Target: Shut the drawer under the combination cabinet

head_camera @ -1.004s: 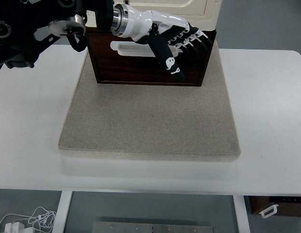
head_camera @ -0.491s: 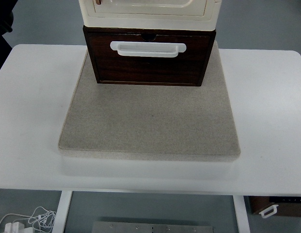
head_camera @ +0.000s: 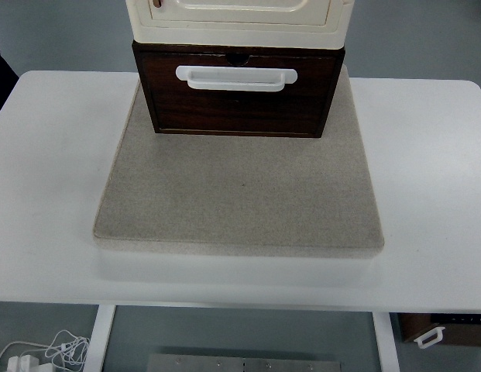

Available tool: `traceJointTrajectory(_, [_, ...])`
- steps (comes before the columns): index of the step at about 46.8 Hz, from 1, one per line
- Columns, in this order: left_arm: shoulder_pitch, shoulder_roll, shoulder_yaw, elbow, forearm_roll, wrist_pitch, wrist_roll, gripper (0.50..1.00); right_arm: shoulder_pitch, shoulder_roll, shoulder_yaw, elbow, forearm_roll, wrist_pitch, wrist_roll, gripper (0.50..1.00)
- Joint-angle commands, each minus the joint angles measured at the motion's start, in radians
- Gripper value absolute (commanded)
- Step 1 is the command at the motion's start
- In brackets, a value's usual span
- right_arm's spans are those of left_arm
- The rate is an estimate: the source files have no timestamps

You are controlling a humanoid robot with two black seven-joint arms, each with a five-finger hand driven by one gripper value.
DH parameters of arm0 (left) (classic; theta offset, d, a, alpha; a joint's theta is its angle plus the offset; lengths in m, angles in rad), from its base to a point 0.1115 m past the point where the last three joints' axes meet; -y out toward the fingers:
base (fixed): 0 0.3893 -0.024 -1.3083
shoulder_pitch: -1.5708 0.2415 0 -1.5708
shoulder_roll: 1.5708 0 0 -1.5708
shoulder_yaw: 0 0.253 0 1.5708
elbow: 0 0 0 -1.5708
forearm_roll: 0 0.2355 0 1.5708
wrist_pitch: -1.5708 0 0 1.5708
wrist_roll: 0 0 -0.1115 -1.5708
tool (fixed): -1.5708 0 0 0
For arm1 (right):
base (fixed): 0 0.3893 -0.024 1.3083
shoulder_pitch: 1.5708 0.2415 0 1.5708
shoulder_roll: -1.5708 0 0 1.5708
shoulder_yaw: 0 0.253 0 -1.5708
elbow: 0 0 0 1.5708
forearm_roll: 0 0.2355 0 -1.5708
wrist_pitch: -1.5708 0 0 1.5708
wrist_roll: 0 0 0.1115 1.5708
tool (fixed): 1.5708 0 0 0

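Neither hand is in view, so their state cannot be told. The dark drawer (head_camera: 238, 97) sits under the cream cabinet (head_camera: 238, 19) on a grey mat (head_camera: 240, 194). If it isn't fully seated, a hard or off-centre push could slide the cabinet across the mat.

Cream cabinet (head_camera: 238, 19) cut off by the top edge

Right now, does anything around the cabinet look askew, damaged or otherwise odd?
Nothing stands out. The dark brown wooden drawer with its white handle sits square under the cream cabinet, on the flat grey mat.
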Motion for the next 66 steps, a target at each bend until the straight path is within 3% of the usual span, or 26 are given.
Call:
traceJointTrajectory(1, [0.0,0.0,-0.047,0.061,-0.002,0.025,0.0,0.996,0.0,0.0,0.001,-0.001,0.0,0.0,0.0,0.952])
traceJointTrajectory(7, [-0.002,0.0,-0.103,0.162,-0.026,0.037,0.003,0.996,0.0,0.0,0.001,0.001,0.0,0.0,0.0,0.952])
traceJointTrajectory(22, [0.015,0.008,-0.093,0.412,-0.144,0.099,0.016,0.996,0.0,0.0,0.001,0.001,0.0,0.0,0.0,0.952])
traceJointTrajectory(28, [0.05,-0.002,-0.096,0.509,-0.182,0.094,0.017,0.996,0.0,0.0,0.001,0.001,-0.001,0.0,0.0,0.952])
traceJointTrajectory(52, [0.263,-0.045,-0.094,0.518,-0.443,0.008,0.042,0.996,0.0,0.0,0.001,0.001,0.0,0.0,0.0,0.952])
traceJointTrajectory(66, [0.366,-0.081,-0.096,0.516,-0.514,-0.095,0.042,0.999,0.0,0.0,0.001,-0.001,-0.001,0.0,0.0,0.952])
